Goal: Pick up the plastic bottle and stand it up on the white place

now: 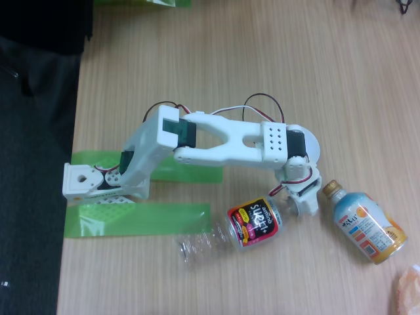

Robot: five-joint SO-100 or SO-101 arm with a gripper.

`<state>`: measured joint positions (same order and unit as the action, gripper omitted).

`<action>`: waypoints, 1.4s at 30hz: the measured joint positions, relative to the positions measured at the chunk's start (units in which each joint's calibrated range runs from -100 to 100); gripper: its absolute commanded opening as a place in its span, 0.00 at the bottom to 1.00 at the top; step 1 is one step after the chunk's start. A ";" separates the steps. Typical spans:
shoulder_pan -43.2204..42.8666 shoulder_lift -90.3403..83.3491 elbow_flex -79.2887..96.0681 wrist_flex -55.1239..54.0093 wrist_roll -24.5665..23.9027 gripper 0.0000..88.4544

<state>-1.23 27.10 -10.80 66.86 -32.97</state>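
Plastic bottle [237,231] on its side near bench's [315,59] lower edge in fixed view, clear ribbed end left, labelled end right, against claw [287,197]. Cap hidden. Claw over bottle's right end; fingers obscured by wrist, apart or together cannot tell. Opaque bottle [363,223] with gold cap lying just right of claw, near right edge. White plate [314,147] partly hidden behind wrist. Green tape strips [134,218] by arm base [88,180] at left edge. Orange object [408,289] at lower right corner. Upper bench open.
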 measured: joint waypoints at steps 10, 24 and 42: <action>1.27 0.00 0.00 0.00 0.00 0.12; 2.76 -0.76 0.09 0.17 0.11 0.11; -3.06 -29.46 3.62 5.61 -0.16 0.11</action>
<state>-4.30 -2.36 -7.18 72.47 -33.12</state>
